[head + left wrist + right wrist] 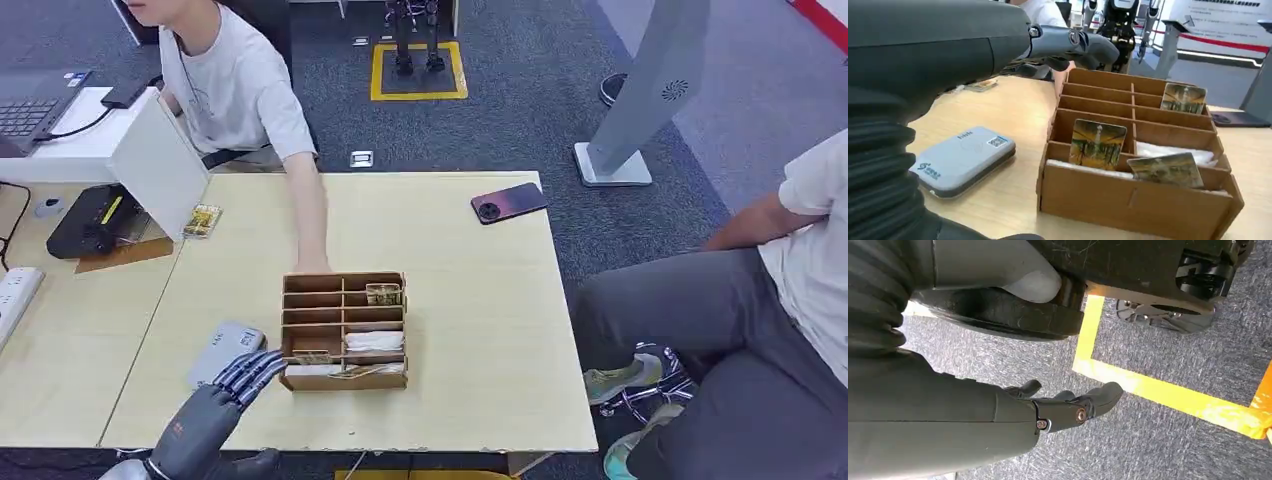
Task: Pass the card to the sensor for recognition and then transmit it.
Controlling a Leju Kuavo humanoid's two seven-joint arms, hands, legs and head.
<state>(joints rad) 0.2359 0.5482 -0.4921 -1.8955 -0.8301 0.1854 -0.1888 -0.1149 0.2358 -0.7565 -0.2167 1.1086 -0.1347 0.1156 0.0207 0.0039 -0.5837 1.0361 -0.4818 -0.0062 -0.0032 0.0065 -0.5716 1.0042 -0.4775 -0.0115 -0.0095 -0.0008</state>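
A wooden slotted card box stands in the middle of the table. Picture cards stand in its slots: one near the front left, one lying tilted at the front, one at the back right. A grey card sensor lies flat just left of the box. My left hand hovers over the sensor with fingers stretched toward the box's front left corner, holding nothing. My right hand hangs over the carpet, fingers loosely apart, empty.
A person in a white shirt reaches an arm down to the box's far left corner. A phone lies at the table's far right. Another seated person is close on the right. A black device and loose cards sit far left.
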